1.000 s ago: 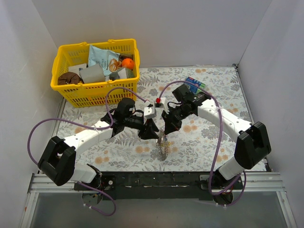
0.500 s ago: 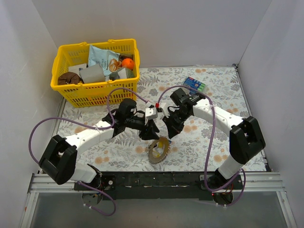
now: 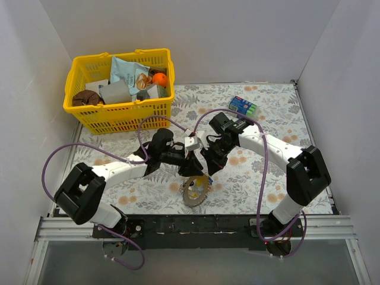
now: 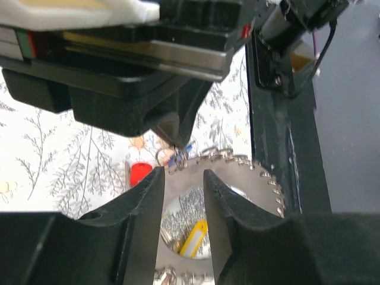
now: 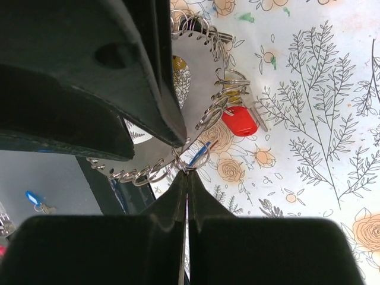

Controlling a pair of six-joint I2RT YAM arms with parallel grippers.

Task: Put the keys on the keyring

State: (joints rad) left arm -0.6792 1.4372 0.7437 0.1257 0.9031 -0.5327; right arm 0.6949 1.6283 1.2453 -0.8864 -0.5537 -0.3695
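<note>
The keyring [image 3: 191, 196] is a flat grey hoop edged with small wire loops, near the table's front between both arms. My right gripper [image 5: 185, 172] is shut on a small wire loop at the hoop's rim; a blue key [image 5: 202, 153] hangs in that loop. A red key [image 5: 239, 120] sits at the rim beside it. My left gripper [image 4: 183, 178] hovers over the keyring [image 4: 237, 178] with its fingers apart; the hoop's band shows face-on beyond the gap. A yellow key [image 4: 194, 237] shows through the hoop's hole. In the top view both grippers, left [image 3: 191, 168] and right [image 3: 209, 166], meet just above the hoop.
A yellow basket [image 3: 122, 116] full of odds and ends stands at the back left. A blue-green packet [image 3: 243, 105] lies at the back right. The black rail [image 3: 196, 225] of the table's near edge runs right in front of the keyring.
The keyring has swung from hanging edge-on to lying flatter and lower, a little to the left. Both grippers dipped a little with it. The left fingers have drawn closer together.
</note>
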